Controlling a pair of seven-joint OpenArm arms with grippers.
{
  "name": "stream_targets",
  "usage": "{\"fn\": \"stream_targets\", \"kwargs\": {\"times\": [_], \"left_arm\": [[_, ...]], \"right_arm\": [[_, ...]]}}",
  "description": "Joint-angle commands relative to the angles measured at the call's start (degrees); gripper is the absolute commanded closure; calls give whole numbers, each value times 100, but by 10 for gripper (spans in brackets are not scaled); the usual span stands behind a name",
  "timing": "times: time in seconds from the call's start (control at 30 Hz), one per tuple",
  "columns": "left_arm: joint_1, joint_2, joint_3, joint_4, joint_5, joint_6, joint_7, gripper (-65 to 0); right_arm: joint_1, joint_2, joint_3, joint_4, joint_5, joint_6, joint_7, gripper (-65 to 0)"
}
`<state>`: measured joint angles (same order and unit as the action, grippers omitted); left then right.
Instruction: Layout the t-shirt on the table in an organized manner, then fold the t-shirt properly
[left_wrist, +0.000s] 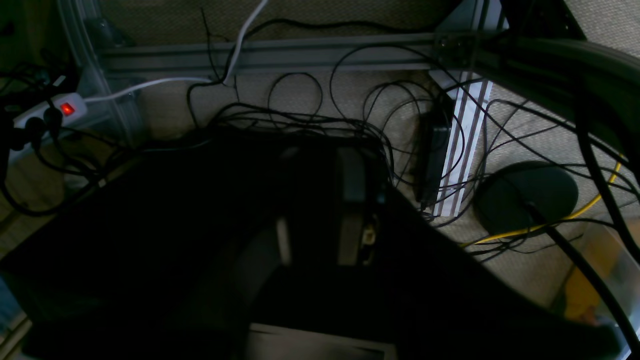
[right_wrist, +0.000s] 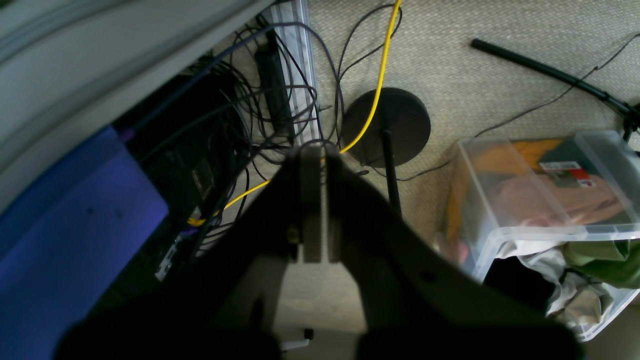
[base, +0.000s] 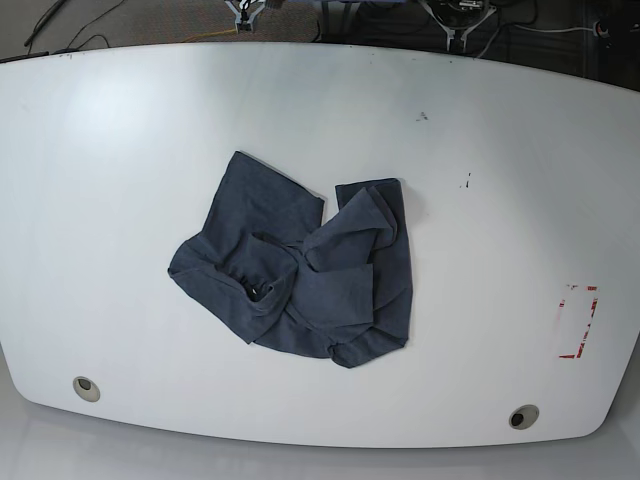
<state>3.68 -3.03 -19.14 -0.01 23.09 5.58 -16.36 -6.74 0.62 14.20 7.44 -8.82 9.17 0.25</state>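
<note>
- A wide glossy white table (base: 120, 130) with curved edges fills the base view; beyond its far edge lies a strip of dark floor with cables and stands.
- Two small round holes sit close to the near edge of the table, one (base: 86, 388) toward the near left corner and one (base: 522, 416) toward the near right corner.
- A red tape rectangle (base: 578, 321) is marked near the right edge, well apart from the cloth.
- The t-shirt (base: 300, 265) lies crumpled around the middle of the table, a dark grey-blue heap with folds overlapping and one flap spread toward the far left; no lettering shows.
- Both grippers show small beyond the table's far edge in the base view, and nothing touches the t-shirt.
- The right gripper (right_wrist: 314, 200) shows in its wrist view above beige carpet, its two pale fingers (right_wrist: 310, 210) pressed together with only a thin seam between them, holding nothing.
- Under it lie a yellow cable (right_wrist: 380, 65), a round black stand base (right_wrist: 400, 120) and a clear plastic bin (right_wrist: 540, 200) of cloth.
- The left gripper (left_wrist: 320, 210) is deep in shadow in its wrist view; the fingers look narrowly parted, but I cannot tell for sure, and no object is seen between them.
- Behind it lie tangled black cables (left_wrist: 300, 115), a grey metal rail (left_wrist: 260, 55) and a power strip (left_wrist: 55, 112) with a lit red switch.
</note>
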Motion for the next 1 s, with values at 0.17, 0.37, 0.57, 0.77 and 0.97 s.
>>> {"fn": "stream_targets", "kwargs": {"times": [0.17,0.37,0.57,0.77,0.97], "left_arm": [[32,-5,9,1,-23,15,-64,-99],[34,-7,8,1,-19,13,-66,-100],[68,-7,3,1,-11,27,-27,-100],[79,-11,0,1,-19,15,-30,-99],[93,-19,-5,1,-29,35,-50,-98]], "right_arm": [[-15,3,-7,-42,-10,19,95,-7],[-19,12,0,-75,-9,27,187,-7],[-38,17,3,-37,0,28,219,-9],[-27,17,-5,-53,-4,25,237,-9],[-30,20,-15,-2,5,11,190,-9]]}}
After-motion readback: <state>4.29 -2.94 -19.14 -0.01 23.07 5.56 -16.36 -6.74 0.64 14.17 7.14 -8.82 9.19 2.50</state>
